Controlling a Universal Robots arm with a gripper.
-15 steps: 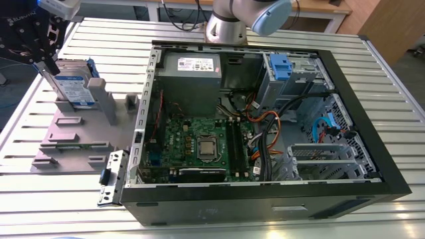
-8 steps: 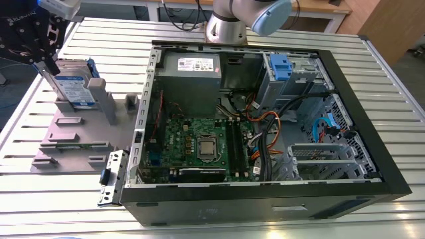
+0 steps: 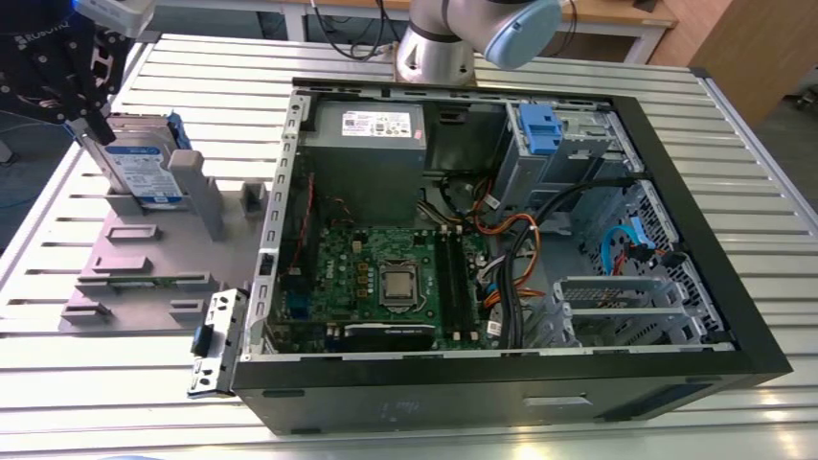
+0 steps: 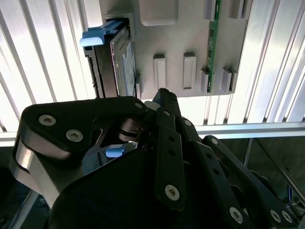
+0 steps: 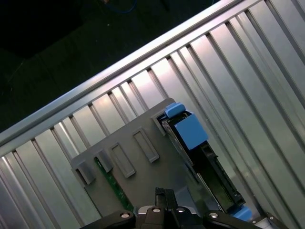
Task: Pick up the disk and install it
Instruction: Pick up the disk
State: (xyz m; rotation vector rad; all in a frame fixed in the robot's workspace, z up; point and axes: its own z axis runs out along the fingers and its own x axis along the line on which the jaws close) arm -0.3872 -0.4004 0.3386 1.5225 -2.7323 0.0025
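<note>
Disk [image 3: 138, 165] silver, blue-framed, white-blue label, upright in grey holder [image 3: 141, 259]; claw [image 3: 90, 120] close by, grip unclear.

The exterior view looks down steeply from high above one long edge of the slatted tabletop [image 3: 767, 144]. It stands far enough back to take in the whole open computer case [image 3: 447, 402] and, toward the exterior view's left, the grey holder [image 3: 141, 278] with the disk [image 3: 138, 168]. Both wrist views look down from close above that same holder and disk, each turned a different way, with slats around them.
</note>
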